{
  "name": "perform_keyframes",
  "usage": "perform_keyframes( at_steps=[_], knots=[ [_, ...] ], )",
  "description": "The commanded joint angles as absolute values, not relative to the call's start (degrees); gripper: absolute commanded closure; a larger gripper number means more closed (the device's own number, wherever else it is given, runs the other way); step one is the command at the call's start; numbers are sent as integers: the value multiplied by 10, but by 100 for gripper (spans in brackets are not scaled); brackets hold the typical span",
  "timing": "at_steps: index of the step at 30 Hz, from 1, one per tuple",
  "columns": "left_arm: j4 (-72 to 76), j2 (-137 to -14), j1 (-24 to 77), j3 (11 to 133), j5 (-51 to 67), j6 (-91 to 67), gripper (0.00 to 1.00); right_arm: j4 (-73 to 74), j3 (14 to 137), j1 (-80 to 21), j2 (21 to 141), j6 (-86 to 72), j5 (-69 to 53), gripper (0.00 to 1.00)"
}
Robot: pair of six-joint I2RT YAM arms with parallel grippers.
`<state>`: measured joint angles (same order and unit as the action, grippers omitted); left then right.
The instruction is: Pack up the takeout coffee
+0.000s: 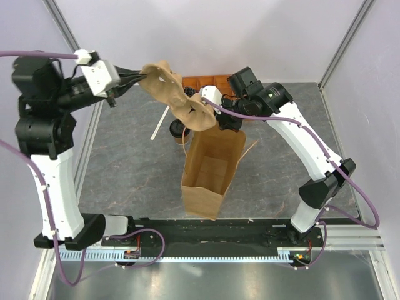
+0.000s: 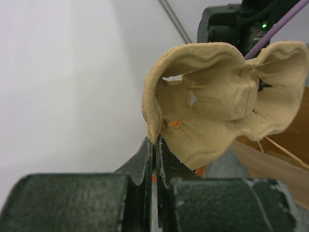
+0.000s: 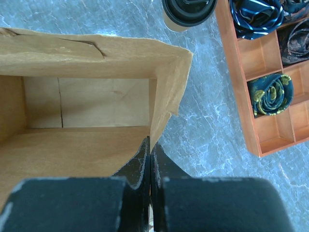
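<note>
Coffee (image 3: 188, 10) stands on the table (image 3: 207, 125) just beyond the bag (image 3: 96, 48), unpacked. Your left gripper (image 2: 155, 145) pinches the carrier (image 2: 217, 106); your right gripper (image 3: 149, 147) pinches the bag's edge. Lowered off-centre, the carrier could snag and buckle the bag.

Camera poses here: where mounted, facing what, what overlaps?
Top external: above and behind the bases, looking down at the table; both arms show.
Left wrist: looks along the left pincer, shut on the cup carrier rim; right arm behind.
Right wrist: looks down past the right pincer, shut on the paper bag edge; takeout coffee beyond.
Shared: top and right wrist both show bag and coffee.
</note>
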<state>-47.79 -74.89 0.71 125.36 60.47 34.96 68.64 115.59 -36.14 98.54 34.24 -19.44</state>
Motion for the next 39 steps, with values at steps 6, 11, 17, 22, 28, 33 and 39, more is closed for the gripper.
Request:
perform_keyframes(
  at_steps=[6,11,17,22,28,33,39],
  knots=[
    [-527,-747,239,1206,332,533,98,704,1217,-346,1005,335,-167,100],
    [-527,-754,314,1202,257,574,98,712,1223,-324,1006,337,-175,100],
    [-492,-749,315,1214,221,548,98,700,1178,-302,975,345,-205,100],
    [-531,-738,352,1206,221,579,98,695,1186,-299,977,347,-203,100],
    [-554,-749,439,1187,151,616,98,698,1230,-299,995,331,-199,100],
    [-553,-751,509,1146,53,679,98,703,1223,-298,978,337,-192,100],
    [-563,-759,601,1087,-68,729,98,707,1235,-309,966,335,-192,100]
  ],
)
